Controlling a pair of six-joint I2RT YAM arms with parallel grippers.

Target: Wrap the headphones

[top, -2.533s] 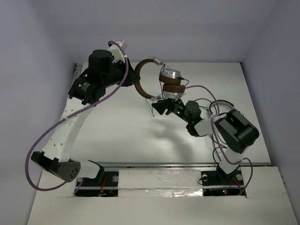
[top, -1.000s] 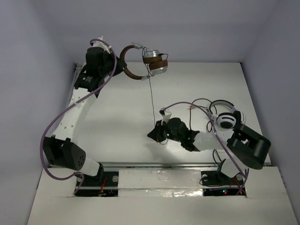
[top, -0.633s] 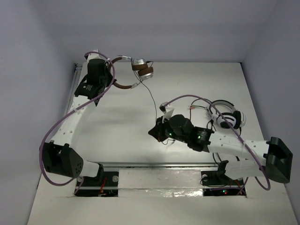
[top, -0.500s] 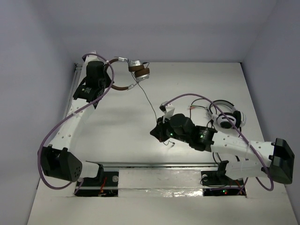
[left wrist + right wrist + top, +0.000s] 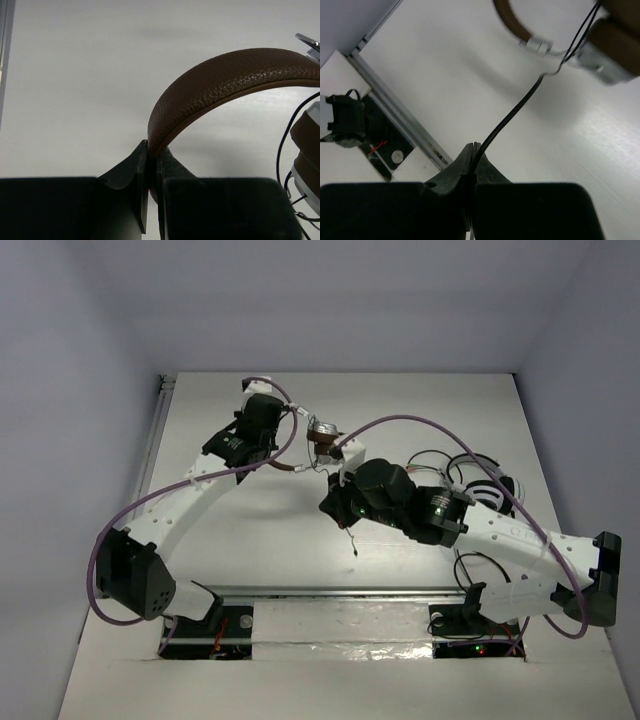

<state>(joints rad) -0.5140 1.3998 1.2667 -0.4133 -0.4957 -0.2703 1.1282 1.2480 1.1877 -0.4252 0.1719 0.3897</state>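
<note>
We judge the task to be in its early or middle part, not near the end. The headphones are held up in the middle of the desk, a little toward the back, between the two arms. In the left wrist view they seem to be lifted off the surface.

The left tool is closed tightly on the brown headband, with both fingers pressed against the leather, so the headphones are carried by this arm. The right tool is closed completely on the thin black cable. From this pinch, the cable runs in a nearly straight line up to the ear cups.

Some wrapping may be begun. Near the ear cups, the right wrist view shows two black strands running side by side, and the left wrist view also shows thin black lines beside one cup. We cannot tell whether they are real turns around the headphones or only slack cable.

Much of the work remains. The stretch between the ear cups and the right tool is free in the air, and in the top view a short loose end hangs below the right tool toward the desk. This length must be wound on and the end made secure.

The white-and-black headphones lie on the right side, partly behind the right arm, and are no part of this job.
</note>
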